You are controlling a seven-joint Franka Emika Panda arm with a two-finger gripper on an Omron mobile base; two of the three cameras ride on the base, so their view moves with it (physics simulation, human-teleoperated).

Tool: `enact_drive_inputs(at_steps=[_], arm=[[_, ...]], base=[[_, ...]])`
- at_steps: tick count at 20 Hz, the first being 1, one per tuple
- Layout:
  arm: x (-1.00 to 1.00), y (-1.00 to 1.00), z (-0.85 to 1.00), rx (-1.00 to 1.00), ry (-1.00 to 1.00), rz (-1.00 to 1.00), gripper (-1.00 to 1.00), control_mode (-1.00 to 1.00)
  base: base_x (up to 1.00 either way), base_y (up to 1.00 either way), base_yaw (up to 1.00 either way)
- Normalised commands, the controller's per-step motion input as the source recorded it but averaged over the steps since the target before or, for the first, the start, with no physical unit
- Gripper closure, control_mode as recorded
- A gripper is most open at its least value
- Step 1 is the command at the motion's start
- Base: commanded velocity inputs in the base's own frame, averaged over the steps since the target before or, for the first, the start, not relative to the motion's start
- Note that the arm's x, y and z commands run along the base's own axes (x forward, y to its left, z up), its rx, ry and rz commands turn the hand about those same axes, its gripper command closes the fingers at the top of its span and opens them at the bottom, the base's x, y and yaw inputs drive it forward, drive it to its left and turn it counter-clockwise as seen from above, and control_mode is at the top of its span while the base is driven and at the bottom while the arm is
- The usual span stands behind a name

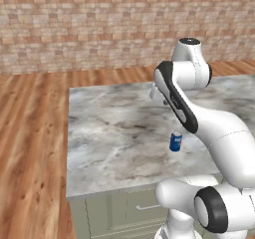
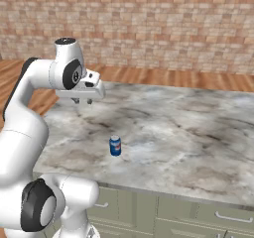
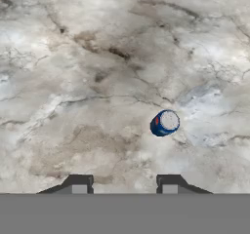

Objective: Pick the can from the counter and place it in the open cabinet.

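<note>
My hand (image 2: 83, 101) hangs high above the table (image 1: 114, 128), pointing straight down, fingers spread open w/ nothing between them. The can (image 1: 175, 141) stands upright on the table, blue body, silver top, white-red band. Ref. the can: my hand sits well above it and off to its left, clear of contact. In hand view the can (image 3: 164, 123) lies just above my right fingertip (image 3: 169, 184), offset from the gap. Drawer fronts (image 2: 208, 217) run below the table edge nearest the can
</note>
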Motion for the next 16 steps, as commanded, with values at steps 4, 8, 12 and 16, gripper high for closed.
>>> enact_drive_inputs(at_steps=[4, 8, 12, 16], arm=[[-0.08, 0.0, -0.13, -0.02, 0.01, 0.0, -1.0, -1.0], [-0.21, 0.0, -0.17, 0.0, 0.0, 0.0, -1.0, -1.0], [-0.09, 0.0, -0.13, 0.0, 0.07, 0.0, -1.0, -1.0], [0.0, 0.0, -0.07, 0.0, 0.09, 0.0, -1.0, -1.0]], base=[[0.0, 0.0, 0.0], [0.0, 0.0, 0.0], [0.0, 0.0, 0.0], [0.0, 0.0, 0.0]])
